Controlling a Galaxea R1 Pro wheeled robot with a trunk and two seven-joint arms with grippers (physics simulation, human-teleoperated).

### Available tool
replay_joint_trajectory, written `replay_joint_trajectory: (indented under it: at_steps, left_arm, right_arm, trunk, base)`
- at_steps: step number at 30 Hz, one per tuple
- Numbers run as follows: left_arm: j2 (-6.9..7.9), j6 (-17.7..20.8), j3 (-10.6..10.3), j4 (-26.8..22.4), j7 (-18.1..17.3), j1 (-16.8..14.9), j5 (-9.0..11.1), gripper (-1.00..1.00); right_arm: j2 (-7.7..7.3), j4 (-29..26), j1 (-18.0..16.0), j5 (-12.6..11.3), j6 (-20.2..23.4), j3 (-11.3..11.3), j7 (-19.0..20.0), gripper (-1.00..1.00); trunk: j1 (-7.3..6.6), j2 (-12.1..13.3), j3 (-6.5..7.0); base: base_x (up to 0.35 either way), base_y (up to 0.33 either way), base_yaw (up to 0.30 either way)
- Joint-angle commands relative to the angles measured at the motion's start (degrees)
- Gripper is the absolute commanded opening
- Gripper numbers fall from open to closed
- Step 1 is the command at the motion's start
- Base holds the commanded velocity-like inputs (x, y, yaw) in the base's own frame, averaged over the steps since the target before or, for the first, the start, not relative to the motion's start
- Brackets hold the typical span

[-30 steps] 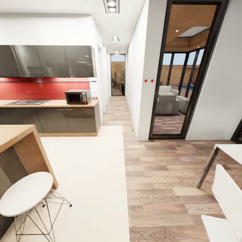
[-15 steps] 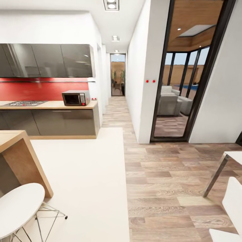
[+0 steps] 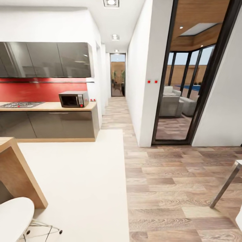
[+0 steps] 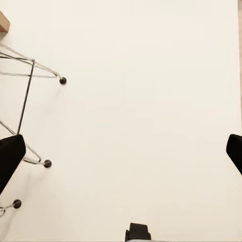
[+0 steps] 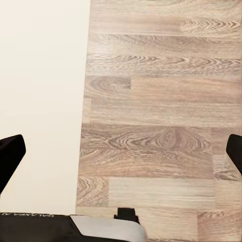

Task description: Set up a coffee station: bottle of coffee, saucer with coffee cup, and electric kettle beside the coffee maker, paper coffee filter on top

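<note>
The kitchen countertop (image 3: 50, 106), light beige over grey cabinets, runs along the far left wall in the head view. Above it a thin dark grey kitchen shelf (image 3: 47, 81) crosses the red backsplash under the dark wall cabinets. In the left wrist view my left gripper (image 4: 121, 159) is open over the cream rug, its black fingertips (image 4: 10, 156) far apart with nothing between them. In the right wrist view my right gripper (image 5: 121, 159) is also open and empty, over the seam between rug and wood floor.
A microwave (image 3: 73, 99) and a hob (image 3: 22, 105) sit on the countertop. The brown wooden island bar (image 3: 16, 171) and a white stool (image 3: 13, 215) stand close at the left; its wire legs (image 4: 30, 75) are near my left gripper. A metal table leg (image 3: 225, 188) is at the right. The hallway (image 3: 117, 84) lies ahead.
The whole head view has shifted as the camera advanced. The island, the stool and the table at the right have slid toward the picture's edges, and the countertop looks nearer.
</note>
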Motion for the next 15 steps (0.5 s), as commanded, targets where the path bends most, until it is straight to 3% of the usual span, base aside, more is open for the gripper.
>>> replay_joint_trajectory:
  at_steps: [1,15]
  left_arm:
    - [0.01,-0.16,-0.08,0.04,-0.05,-0.05,0.56,1.0]
    - [0.0,-0.16,-0.08,0.05,-0.05,-0.05,0.56,1.0]
  right_arm:
    - [0.01,0.02,-0.04,0.38,-0.14,-0.05,-0.03,1.0]
    - [0.01,0.02,-0.04,0.38,-0.14,-0.05,-0.03,1.0]
  trunk:
    - [0.07,-0.12,-0.13]
    - [0.07,-0.12,-0.13]
  base:
    - [0.338,0.0,0.0]
    - [0.338,0.0,0.0]
